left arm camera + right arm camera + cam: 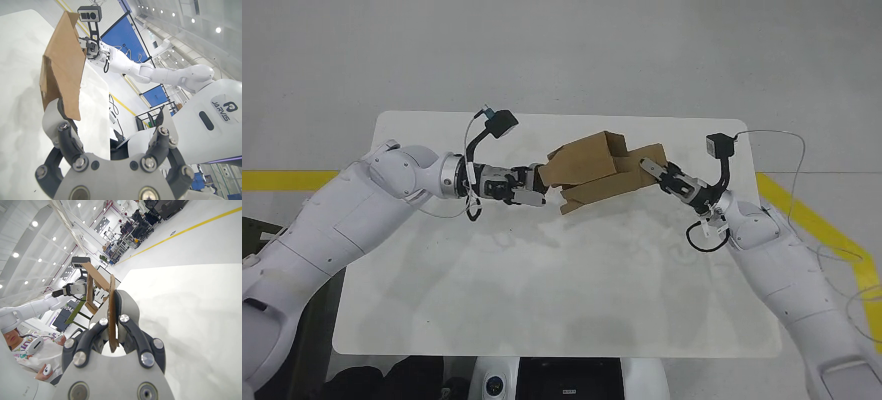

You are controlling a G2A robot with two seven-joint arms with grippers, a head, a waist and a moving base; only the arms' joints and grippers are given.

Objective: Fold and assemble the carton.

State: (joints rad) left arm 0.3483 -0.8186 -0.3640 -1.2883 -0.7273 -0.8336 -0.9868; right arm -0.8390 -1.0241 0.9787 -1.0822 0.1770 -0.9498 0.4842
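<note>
Carton (597,165): partly opened into a loose sleeve, held over the far middle of the table (542,300) between your two arms. Your right gripper (113,308) is clamped on a flap at its right end. Your left gripper (108,113) gapes wide at its left end, one finger against the cardboard, gripping nothing. Judged early: squaring up and flap folding remain.

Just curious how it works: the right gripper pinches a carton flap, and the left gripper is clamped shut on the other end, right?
Not quite. The left gripper is open: the left wrist view shows its fingers spread wide, one against the carton. The right gripper does pinch a flap.
</note>
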